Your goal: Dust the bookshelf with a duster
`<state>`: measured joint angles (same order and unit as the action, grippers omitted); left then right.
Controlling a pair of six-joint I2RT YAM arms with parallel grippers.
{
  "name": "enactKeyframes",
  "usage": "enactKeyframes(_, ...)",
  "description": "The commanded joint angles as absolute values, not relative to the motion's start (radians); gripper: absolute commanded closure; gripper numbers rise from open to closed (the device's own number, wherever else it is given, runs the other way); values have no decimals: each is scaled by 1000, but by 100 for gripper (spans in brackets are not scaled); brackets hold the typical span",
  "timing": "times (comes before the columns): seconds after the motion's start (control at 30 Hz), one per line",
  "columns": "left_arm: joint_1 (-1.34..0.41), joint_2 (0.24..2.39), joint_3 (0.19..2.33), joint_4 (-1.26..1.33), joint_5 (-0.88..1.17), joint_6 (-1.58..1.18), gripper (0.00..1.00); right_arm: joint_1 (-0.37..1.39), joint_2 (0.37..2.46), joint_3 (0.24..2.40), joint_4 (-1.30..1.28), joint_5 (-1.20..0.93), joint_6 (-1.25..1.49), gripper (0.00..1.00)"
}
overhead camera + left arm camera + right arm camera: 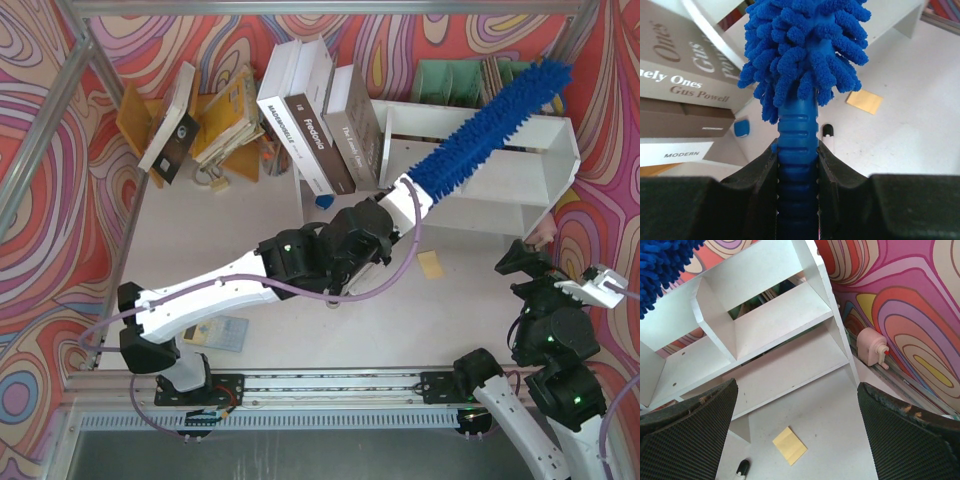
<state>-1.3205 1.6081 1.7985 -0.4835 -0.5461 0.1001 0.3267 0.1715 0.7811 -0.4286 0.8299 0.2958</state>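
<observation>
The white bookshelf (545, 165) stands at the back right, its two cubbies and lower shelf open toward the right wrist view (775, 315). The bright-blue fluffy duster (490, 125) slants across the shelf's top, its tip past the back right corner. My left gripper (402, 196) is shut on the duster's ribbed blue handle (797, 135), with the fluffy head (805, 45) straight ahead of the jaws (797, 150). My right gripper (525, 262) hangs open in front of the shelf's right end, its fingers wide apart (797, 390) with nothing between them. The duster's head (660, 265) shows above the shelf there.
Large books (320, 120) stand in the shelf's left end, and more books (200, 120) lie at the back left. A green rack (450, 80) stands behind the shelf. A yellow note (789, 445) and a marker (742, 468) lie on the table, and a pink sharpener (872, 347) sits by the wall.
</observation>
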Motion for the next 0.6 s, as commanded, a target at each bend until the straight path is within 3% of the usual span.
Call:
enactKeyframes(0.0, -1297, 1611, 1833, -448, -587, 75, 100, 323, 166, 778, -403, 839, 296, 9)
enactKeyframes(0.57, -1324, 1828, 2024, -567, -489, 33, 100, 324, 166, 775, -401, 839, 293, 9)
